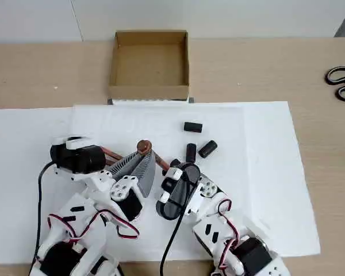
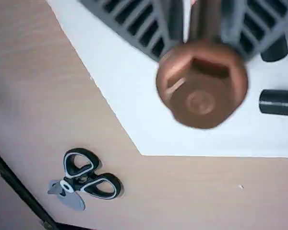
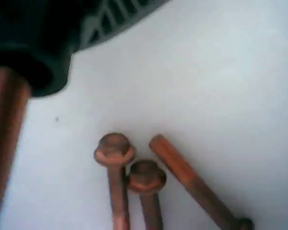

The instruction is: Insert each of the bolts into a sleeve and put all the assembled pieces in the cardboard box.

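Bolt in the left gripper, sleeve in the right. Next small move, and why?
Probably ease the left gripper forward along the bolt, pushing it into the sleeve in the right gripper: the shaft seems to meet the sleeve's mouth, yet most of it looks bare.

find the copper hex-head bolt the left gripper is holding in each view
High view: the copper hex-head bolt sits mid-sheet, held at the left gripper's tips.
Left wrist view: its head, close up, between the grey ribbed fingers.
Right wrist view: probably the copper shaft beside the dark shape, apart from three loose bolts.
Shared landmark: the white paper sheet.
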Controlling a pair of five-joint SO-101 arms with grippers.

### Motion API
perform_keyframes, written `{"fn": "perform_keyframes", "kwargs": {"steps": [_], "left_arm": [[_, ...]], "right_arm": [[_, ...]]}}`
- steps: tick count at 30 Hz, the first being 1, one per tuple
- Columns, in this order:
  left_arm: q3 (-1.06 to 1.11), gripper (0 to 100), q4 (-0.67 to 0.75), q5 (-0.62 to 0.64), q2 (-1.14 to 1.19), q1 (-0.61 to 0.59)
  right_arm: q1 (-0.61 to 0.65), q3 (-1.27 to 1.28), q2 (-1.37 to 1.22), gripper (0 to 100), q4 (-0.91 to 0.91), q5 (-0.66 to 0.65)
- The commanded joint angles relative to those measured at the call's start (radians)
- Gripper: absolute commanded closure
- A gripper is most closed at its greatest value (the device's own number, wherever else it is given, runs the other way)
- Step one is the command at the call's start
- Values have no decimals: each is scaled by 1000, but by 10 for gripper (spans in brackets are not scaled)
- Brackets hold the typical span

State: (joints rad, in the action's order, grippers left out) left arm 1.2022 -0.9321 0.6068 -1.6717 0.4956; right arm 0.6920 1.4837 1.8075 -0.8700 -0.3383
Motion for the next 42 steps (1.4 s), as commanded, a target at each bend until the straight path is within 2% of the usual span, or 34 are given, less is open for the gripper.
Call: {"fn": "perform_keyframes", "kwargs": {"steps": [1, 13, 17, 39, 42], "left_arm": [[-44, 994, -2, 5, -9, 5], [-44, 994, -3, 5, -9, 8], [-38, 994, -3, 37, -5, 58], [196, 991, -2, 41, -9, 69], [196, 953, -2, 40, -9, 69]], "right_arm": [[5, -14, 5, 995, 48, -8], [-27, -17, 7, 995, 47, -8], [-27, -18, 7, 995, 79, -8], [-27, -64, 7, 995, 108, -9], [-27, -64, 7, 995, 107, -9]]}}
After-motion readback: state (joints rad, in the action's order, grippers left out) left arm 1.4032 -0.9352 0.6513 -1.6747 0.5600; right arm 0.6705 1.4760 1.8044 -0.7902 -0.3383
